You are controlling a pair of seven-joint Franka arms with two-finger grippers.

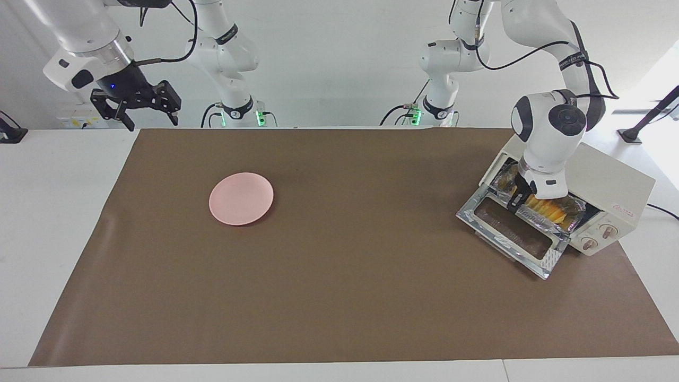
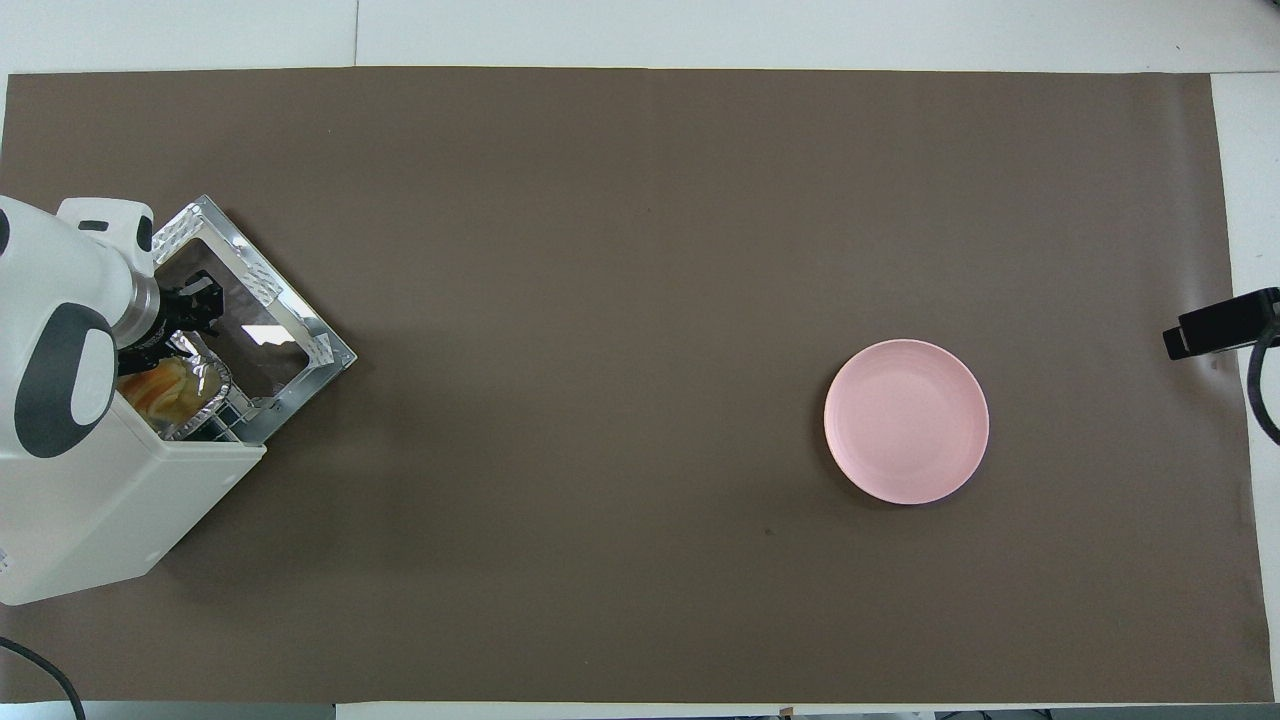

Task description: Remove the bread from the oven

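you see the oven (image 1: 610, 183) at the left arm's end of the bench (image 1: 318, 265), its door (image 1: 512, 233) dropped open. the bread (image 1: 551, 213) lies in a foil tray (image 1: 570, 212) at the oven mouth. the left gripper (image 1: 517, 201) is down at the tray's edge; in the facing view you cannot tell if it grips anything, and the overhead view hides it under the wrist. the right gripper (image 1: 143, 109) waits open in the air at the right arm's end, seen in both views. a pink plate (image 2: 906, 421) lies well apart.

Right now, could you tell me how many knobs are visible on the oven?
2: both on the oven's front panel beside its open door, knob one above knob two. The overhead view shows neither.
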